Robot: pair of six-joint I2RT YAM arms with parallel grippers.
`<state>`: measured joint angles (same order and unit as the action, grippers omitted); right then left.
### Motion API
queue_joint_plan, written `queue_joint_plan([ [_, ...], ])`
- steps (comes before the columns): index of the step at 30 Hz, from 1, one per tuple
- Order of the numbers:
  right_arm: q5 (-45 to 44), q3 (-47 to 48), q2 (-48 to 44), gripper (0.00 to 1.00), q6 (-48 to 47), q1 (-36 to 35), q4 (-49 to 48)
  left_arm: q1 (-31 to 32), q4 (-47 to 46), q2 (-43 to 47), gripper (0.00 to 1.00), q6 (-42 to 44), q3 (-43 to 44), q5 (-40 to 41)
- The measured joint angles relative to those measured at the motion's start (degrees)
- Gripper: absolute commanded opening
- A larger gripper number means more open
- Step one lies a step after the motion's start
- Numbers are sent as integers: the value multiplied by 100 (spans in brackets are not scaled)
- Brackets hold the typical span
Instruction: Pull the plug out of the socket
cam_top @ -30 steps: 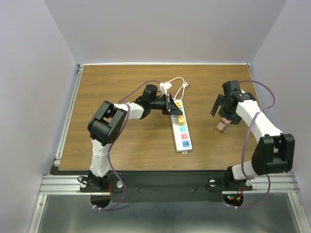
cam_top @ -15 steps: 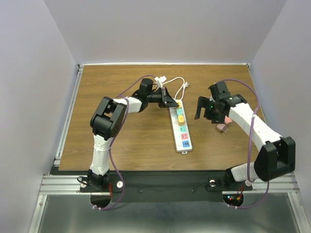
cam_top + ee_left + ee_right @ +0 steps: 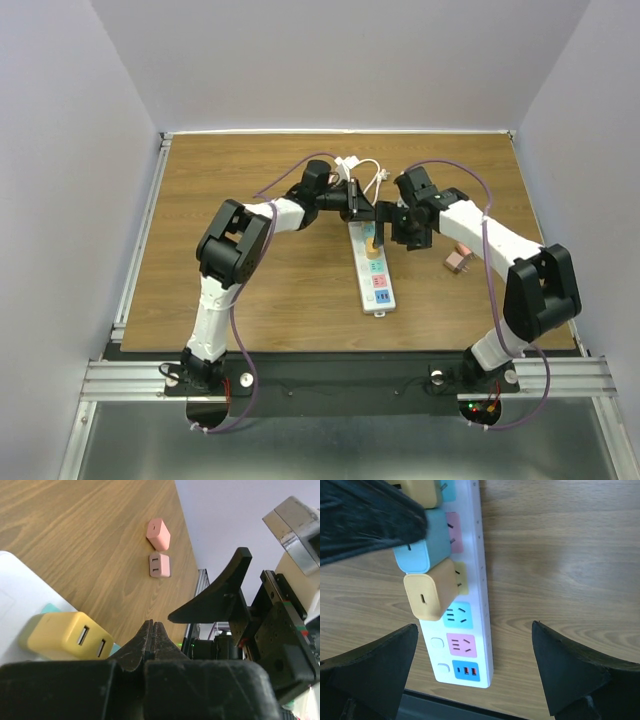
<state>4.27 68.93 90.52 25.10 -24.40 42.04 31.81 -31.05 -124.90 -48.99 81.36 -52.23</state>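
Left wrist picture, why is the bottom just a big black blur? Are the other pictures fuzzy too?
Left wrist view: the left gripper sits close to the lens, so it blurs dark; the yellow plug looks clear. Right wrist view: the right gripper has soft-edged fingers, and pale glare lies on the table. Top view: sharp, evenly lit.

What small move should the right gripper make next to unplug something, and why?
Probably shift the right gripper over the yellow plug nearest the empty outlets, then lower. It is open, but that plug sits off-centre; the shut left gripper is at the far end of the power strip.
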Motion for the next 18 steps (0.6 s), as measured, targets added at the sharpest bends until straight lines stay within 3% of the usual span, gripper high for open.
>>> queue_joint_plan([
  [10,70,387,564,94,-181,-352,-142,136,-367,-210,0,-15,-348,-76],
  [16,68,498,848,77,-205,-424,-278,122,-691,-199,0,-13,-503,-140],
  [18,68,498,931,66,-232,-444,-289,116,-780,-199,0,-15,-551,-146],
])
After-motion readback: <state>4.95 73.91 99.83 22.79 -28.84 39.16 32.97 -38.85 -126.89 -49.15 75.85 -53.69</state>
